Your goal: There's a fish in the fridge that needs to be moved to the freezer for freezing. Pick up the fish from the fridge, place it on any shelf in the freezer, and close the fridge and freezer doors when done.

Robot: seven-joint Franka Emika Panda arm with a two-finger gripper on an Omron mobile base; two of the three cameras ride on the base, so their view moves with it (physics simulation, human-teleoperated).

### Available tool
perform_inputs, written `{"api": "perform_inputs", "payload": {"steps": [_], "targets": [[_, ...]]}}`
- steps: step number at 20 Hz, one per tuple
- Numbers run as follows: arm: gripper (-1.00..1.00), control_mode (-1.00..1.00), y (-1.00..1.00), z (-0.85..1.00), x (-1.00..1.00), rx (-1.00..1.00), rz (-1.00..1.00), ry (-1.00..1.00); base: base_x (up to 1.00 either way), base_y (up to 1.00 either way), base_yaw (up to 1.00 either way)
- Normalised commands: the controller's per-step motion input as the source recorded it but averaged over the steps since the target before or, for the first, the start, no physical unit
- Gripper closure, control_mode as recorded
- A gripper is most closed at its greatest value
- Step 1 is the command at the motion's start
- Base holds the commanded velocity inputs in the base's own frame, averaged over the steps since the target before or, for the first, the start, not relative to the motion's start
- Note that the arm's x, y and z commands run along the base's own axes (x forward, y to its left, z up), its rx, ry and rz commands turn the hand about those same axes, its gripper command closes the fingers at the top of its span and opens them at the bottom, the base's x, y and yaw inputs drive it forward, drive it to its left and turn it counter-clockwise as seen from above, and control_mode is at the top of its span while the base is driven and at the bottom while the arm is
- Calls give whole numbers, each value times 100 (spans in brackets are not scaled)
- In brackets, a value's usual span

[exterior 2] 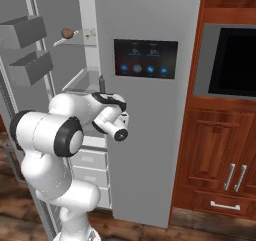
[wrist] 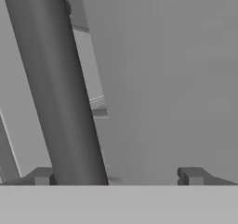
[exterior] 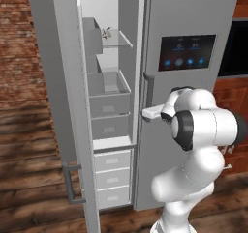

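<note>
The freezer [exterior: 110, 106] stands open, its plain door [exterior: 53, 82] swung out to the left. A tiny pale fish [exterior: 105, 33] lies on the small glass shelf [exterior: 120, 41] near the top, and it shows again as the fish [exterior 2: 91, 33] beside a brown lump [exterior 2: 67, 32]. The fridge door [exterior: 193, 14] with the dark blue-icon panel [exterior: 186, 51] is closed. My gripper [exterior: 147, 113] is at that door's vertical bar handle [exterior: 149, 89]. In the hand view my gripper [wrist: 116, 176] is open, and the handle [wrist: 60, 93] runs between the fingertips, close to the left one.
Deep grey bins [exterior: 109, 89] and white drawers [exterior: 112, 176] fill the freezer below the shelf. Grey bins [exterior 2: 30, 67] hang on the inside of the freezer door. Wooden cabinets [exterior 2: 220, 150] and a dark oven [exterior 2: 235, 60] stand to the right. A brick wall [exterior: 19, 43] is at the left.
</note>
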Motion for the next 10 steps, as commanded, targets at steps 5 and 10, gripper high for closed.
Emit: {"api": "perform_inputs", "payload": {"steps": [5, 10], "targets": [[-100, -100, -4, 71, -40, 0, -1, -5, 0, 0, 0], [-100, -100, 7, 71, -68, 0, 0, -9, 0, 0, 0]]}}
